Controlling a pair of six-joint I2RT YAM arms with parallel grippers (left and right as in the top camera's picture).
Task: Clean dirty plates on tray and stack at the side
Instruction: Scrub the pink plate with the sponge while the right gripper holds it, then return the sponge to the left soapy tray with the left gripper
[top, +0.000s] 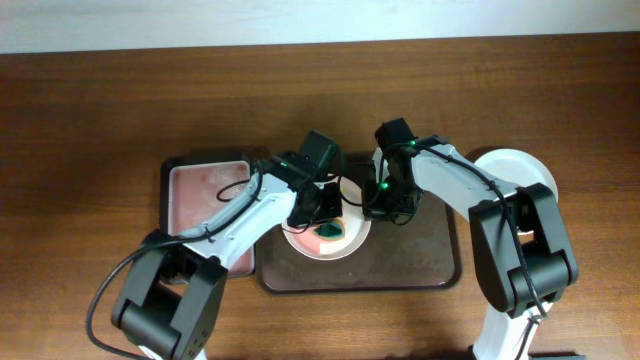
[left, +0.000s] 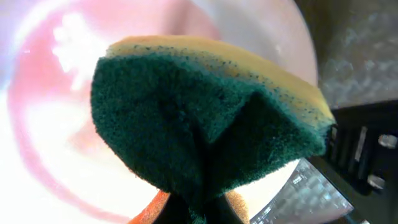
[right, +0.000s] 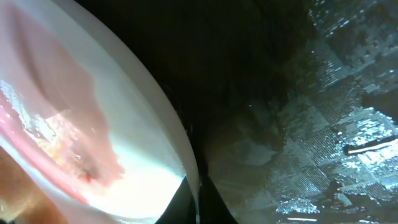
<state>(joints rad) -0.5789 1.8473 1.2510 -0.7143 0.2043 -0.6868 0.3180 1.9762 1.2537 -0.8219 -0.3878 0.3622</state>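
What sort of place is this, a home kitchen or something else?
Probably a robot test bench, not a kitchen: plain wooden table, a dark tray, a sponge over a dirty plate.

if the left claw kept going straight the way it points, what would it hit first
The sponge in the left claw leads, so that would press onto the pink-smeared plate right behind it; the gap, if any, is hard to judge.

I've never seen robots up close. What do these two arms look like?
Both match: the left arm and right arm have white tube-like segments joined by chunky black joints. A thin black cable loops beside the left one, and small green lights glow near the wrists.
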